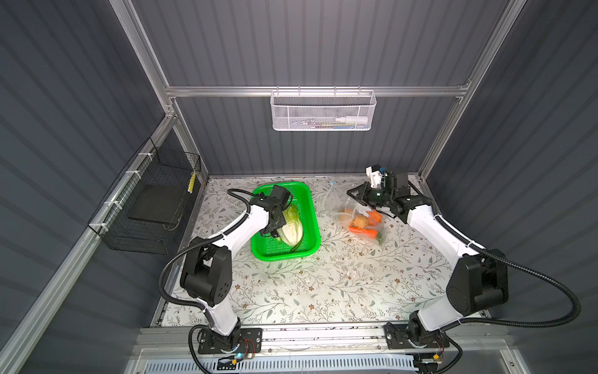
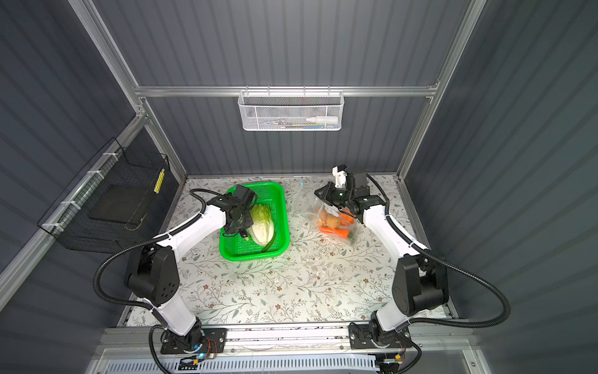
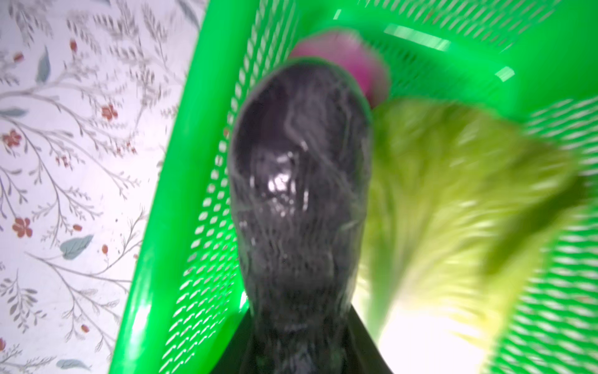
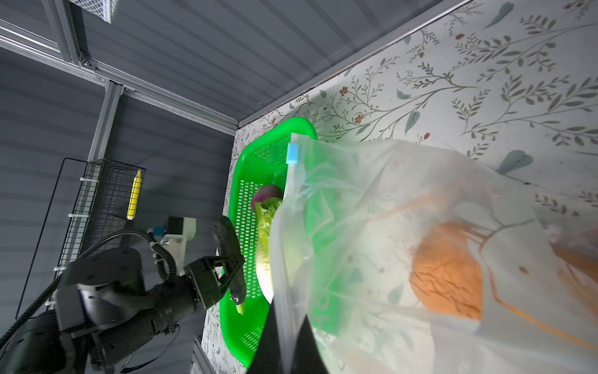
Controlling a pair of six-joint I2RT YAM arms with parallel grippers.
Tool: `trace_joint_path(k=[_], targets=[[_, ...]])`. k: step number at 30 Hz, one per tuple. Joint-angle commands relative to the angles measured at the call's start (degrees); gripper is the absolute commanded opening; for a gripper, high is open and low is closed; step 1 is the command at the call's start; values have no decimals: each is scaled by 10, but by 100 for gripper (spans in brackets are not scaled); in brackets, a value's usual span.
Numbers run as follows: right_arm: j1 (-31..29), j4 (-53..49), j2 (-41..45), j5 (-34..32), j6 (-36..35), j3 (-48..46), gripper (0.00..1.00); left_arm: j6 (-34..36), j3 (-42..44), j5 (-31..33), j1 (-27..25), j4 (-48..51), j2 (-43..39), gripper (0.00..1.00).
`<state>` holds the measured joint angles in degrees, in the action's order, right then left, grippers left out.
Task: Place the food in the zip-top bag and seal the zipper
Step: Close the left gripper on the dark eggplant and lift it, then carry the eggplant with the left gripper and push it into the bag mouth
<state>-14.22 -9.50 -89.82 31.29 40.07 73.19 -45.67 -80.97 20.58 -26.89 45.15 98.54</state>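
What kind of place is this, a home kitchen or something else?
Probably a robot test booth, not a kitchen: grey ribbed wall panels in a silver aluminium frame, two white-and-black robot arms bolted to a rail, a toy-like pale-green cabbage in a bright green perforated plastic basket.

The eggplant (image 3: 301,194) half hides the blurred onion (image 3: 349,61) and cabbage (image 3: 453,200).

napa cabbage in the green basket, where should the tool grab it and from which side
Grip the napa cabbage across its white stem half, coming straight down from above. It lies flat along the green basket, whose walls likely block a sideways approach, and the leafy end looks loose.
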Motion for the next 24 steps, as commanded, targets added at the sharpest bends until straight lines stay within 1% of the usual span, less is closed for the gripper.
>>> trace_joint_path(k=[1,5,8,13,19,24], targets=[[5,3,14,0,1,0,0,-9,-38,6,2,-14,-28,27],[12,5,21,4,7,-4,0,-9,-43,-12,-11,-100,-62,28],[18,5,25,11,12,-7,0,-9,-67,-22,-29,-148,-66,29],[19,-3,37,13,11,-1,0,10,-143,-37,-72,-198,-35,29],[19,-5,53,10,15,1,0,8,-187,-75,-106,-298,7,29],[18,-9,61,10,16,0,0,12,-218,-89,-124,-343,47,30]])
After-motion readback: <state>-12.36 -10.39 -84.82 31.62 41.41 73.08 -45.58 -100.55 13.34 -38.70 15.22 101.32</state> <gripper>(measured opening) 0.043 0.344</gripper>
